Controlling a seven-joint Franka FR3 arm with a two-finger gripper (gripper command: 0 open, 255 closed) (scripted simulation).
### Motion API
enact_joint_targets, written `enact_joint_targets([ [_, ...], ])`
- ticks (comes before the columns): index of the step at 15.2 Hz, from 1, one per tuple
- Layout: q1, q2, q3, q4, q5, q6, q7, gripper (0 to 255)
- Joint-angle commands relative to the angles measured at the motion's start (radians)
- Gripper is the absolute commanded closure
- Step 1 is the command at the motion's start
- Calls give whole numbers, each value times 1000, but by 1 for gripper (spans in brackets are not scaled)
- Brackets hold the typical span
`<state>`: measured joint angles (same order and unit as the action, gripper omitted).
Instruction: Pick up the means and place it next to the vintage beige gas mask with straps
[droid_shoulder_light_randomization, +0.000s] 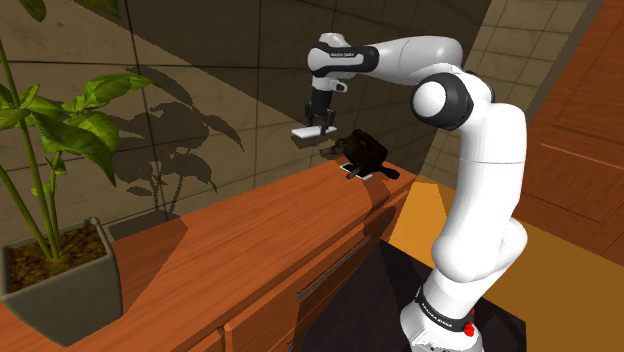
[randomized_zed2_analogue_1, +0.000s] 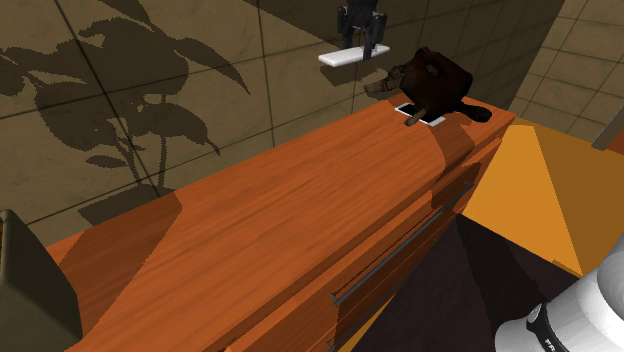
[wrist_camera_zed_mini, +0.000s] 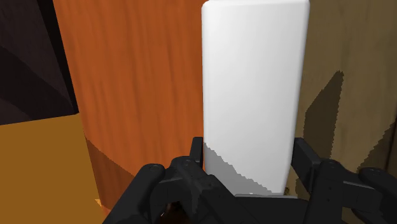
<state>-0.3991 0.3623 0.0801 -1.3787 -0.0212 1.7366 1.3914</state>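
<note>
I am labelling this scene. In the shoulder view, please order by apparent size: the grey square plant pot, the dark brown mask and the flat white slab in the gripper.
Largest: grey square plant pot, though it is nearest the camera.
Then the dark brown mask.
Smallest: the flat white slab, clasped by the black gripper.

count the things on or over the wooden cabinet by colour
dark brown: 1, the strapped mask
white: 2, the flat rounded white slab in the end effector and a flat white piece under the mask
green: 1, the leafy potted plant
total: 4
</note>
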Motion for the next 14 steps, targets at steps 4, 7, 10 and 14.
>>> enact_joint_targets([
  [4,-2,-4,-1,-70,0,67,-1,255],
  [7,-2,-1,-1,-106,0,106,-1,255],
  [10,-2,4,-1,-140,-1,144,0,255],
  [14,-2,13,-2,-180,-2,194,0,255],
])
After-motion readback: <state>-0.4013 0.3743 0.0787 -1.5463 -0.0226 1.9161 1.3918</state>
